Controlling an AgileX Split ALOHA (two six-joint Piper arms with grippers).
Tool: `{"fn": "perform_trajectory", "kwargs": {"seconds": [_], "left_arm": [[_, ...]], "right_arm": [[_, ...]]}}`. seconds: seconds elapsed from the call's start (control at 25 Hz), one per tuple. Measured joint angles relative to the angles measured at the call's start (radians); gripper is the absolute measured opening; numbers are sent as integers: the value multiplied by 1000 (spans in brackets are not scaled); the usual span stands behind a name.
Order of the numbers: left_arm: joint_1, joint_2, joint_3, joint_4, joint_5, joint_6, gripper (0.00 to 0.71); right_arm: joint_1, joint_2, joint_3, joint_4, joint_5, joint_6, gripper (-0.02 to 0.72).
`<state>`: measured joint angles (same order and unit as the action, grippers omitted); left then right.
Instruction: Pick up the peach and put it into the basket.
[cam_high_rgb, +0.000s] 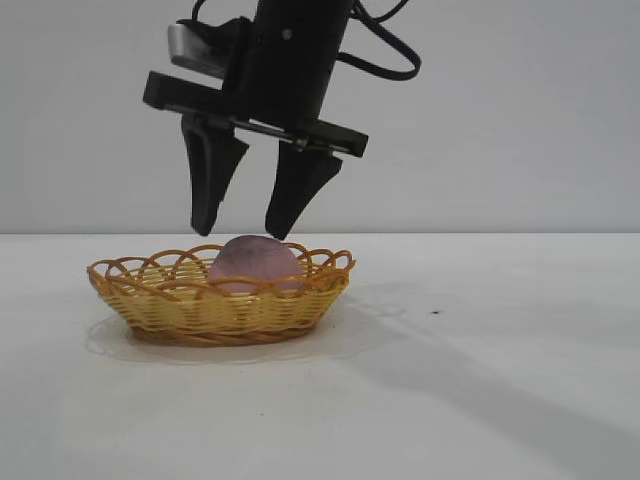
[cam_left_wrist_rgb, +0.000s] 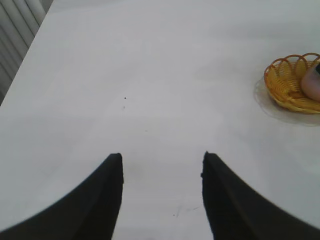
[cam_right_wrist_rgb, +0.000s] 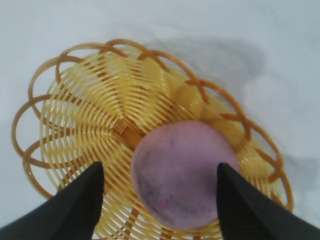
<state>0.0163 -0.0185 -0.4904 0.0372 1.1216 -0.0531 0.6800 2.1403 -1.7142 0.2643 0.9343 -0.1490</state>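
While I watched from my station, the peach (cam_high_rgb: 254, 262) lay inside the wicker basket (cam_high_rgb: 150, 300), toward its right side. My right gripper (cam_high_rgb: 246, 232) hung just above it with fingers (cam_high_rgb: 213, 180) spread apart, gripping nothing, their tips flanking the fruit's top. My left gripper (cam_left_wrist_rgb: 161, 165) sat parked over the white table (cam_left_wrist_rgb: 150, 75), fingers parted, well away from the basket.
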Motion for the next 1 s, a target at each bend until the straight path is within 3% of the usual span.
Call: {"fn": "perform_trajectory", "kwargs": {"seconds": [0.16,0.36,0.64,1.0], "left_arm": [[0,0,0,0,0,0,320],[0,0,0,0,0,0,320],[0,0,0,0,0,0,320],[0,0,0,0,0,0,320]], "right_arm": [[-111,-60,0,-3,-5,6,428],[-348,-66,0,-55,45,35,428],[-613,-28,0,-71,88,48,428],[-671,-62,8,-106,140,51,428]]}}
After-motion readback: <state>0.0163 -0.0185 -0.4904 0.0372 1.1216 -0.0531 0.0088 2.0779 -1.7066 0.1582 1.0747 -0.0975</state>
